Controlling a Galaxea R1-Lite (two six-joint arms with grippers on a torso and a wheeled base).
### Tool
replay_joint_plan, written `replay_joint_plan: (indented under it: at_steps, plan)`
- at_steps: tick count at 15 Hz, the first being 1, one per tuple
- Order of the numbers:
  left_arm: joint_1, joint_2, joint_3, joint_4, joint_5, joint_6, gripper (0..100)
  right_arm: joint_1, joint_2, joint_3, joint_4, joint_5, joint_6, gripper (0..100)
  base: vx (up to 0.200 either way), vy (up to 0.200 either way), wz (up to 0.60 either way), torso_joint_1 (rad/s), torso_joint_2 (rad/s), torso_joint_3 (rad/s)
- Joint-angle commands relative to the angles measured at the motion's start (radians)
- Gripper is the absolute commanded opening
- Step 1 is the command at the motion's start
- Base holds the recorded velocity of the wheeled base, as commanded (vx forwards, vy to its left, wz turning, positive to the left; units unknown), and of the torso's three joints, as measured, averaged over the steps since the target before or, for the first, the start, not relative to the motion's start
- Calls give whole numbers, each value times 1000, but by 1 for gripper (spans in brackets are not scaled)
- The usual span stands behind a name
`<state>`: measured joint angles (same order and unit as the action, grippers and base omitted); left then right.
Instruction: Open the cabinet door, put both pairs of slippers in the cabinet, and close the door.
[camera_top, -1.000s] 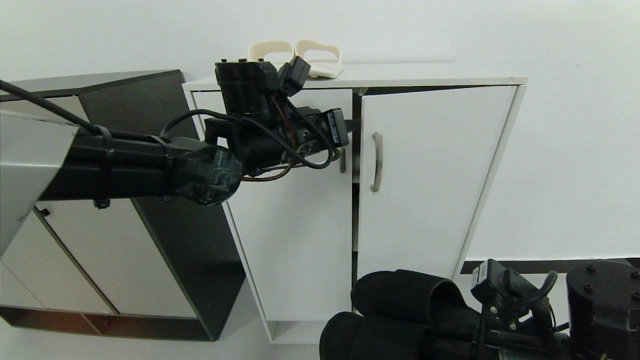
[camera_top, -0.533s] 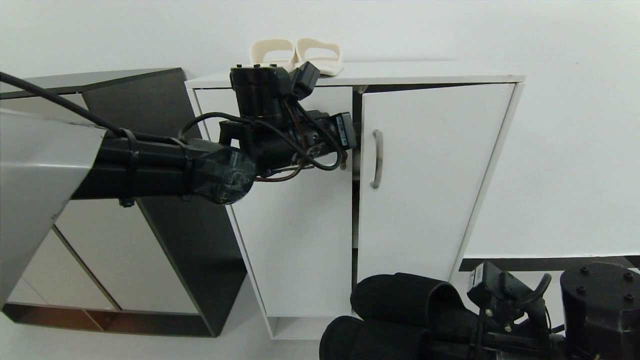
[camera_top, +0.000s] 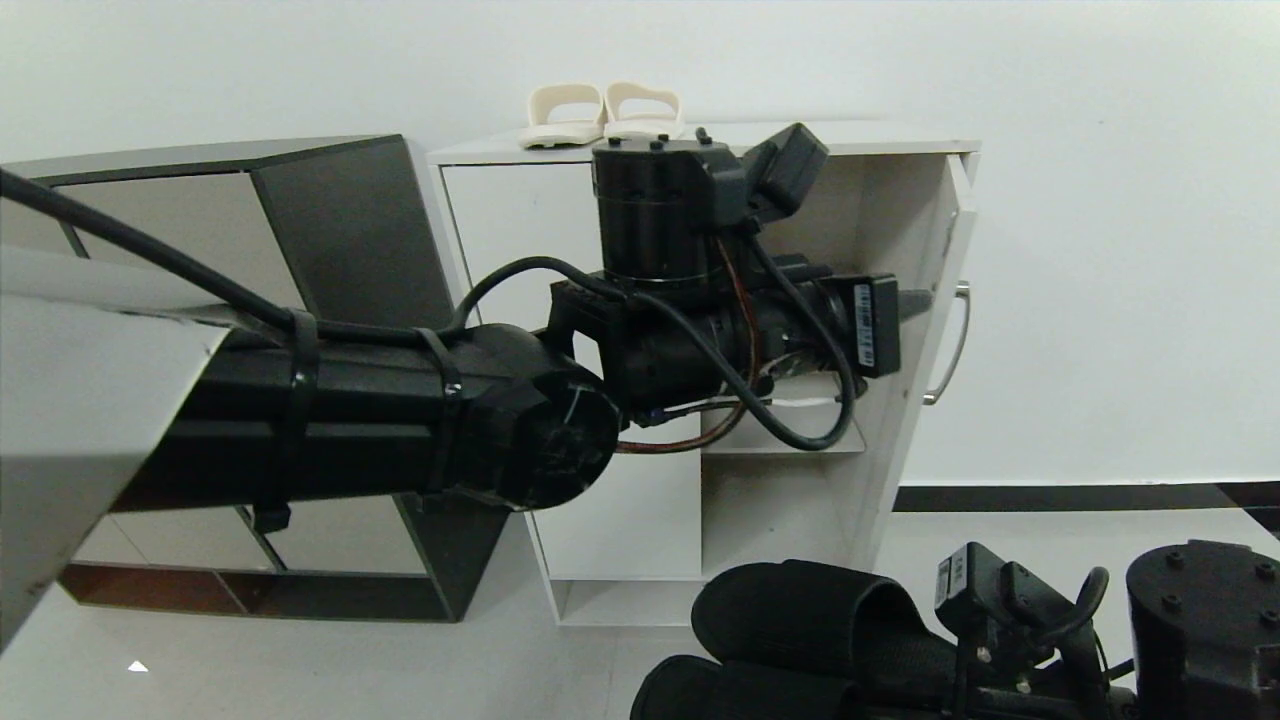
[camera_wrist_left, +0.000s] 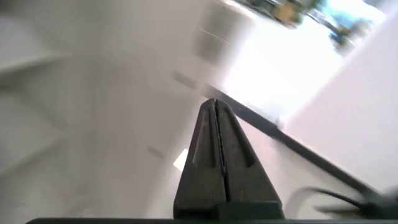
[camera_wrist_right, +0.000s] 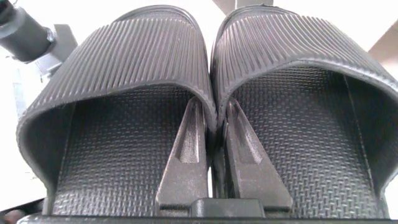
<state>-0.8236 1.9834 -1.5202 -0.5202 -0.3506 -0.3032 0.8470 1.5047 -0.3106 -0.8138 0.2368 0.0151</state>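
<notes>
Before a white wall (camera_top: 1100, 200), the cabinet door (camera_top: 955, 220) is swung open. Low before it, black slippers (camera_top: 800, 610) are clamped side by side in the right gripper (camera_wrist_right: 214, 109), toes pointed away; the fingers (camera_wrist_left: 202, 162) of the left gripper (camera_wrist_left: 215, 106) are closed.

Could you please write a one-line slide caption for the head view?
Cabinet door open, left gripper beside it; cream slippers atop the cabinet, black slippers clamped in the right gripper.
</notes>
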Motion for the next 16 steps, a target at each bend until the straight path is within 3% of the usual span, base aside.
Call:
replay_joint_plan:
  at_steps: [1,4,6,7,8,9,10,11,12,16]
  plan:
    - [-14,-3,5,-14,2,-1,0,3,0,-2,-2,-1,5,0,-200,0,0,-2,2,2]
    - [52,-60,87,-86,131,-1,0,-34,25,-27,-2,-16,14,0,-67,0,0,2,2,2]
    - [89,-186,238,-106,282,10,0,-82,58,-65,-4,-132,22,0,0,0,0,0,0,0]
    - [97,-225,285,-107,328,21,0,-88,62,-76,-4,-182,23,0,0,0,0,0,0,0]
    - [124,-342,410,-104,430,52,0,-89,68,-88,-2,-306,54,0,0,0,0,0,0,0]
    - [152,-523,586,-100,553,131,0,-88,75,-94,-1,-432,129,0,0,0,0,0,0,0]
    - [190,-686,718,-96,637,208,0,-97,89,-104,-1,-521,155,0,0,0,0,0,0,0]
    - [276,-876,848,-69,653,269,0,-120,106,-116,-1,-585,177,0,0,0,0,0,0,0]
    - [400,-1071,950,25,656,317,0,-134,117,-123,-4,-617,183,0,0,0,0,0,0,0]
    - [741,-1672,1141,532,654,288,0,-190,197,-191,-4,-620,183,0,0,0,0,0,0,0]
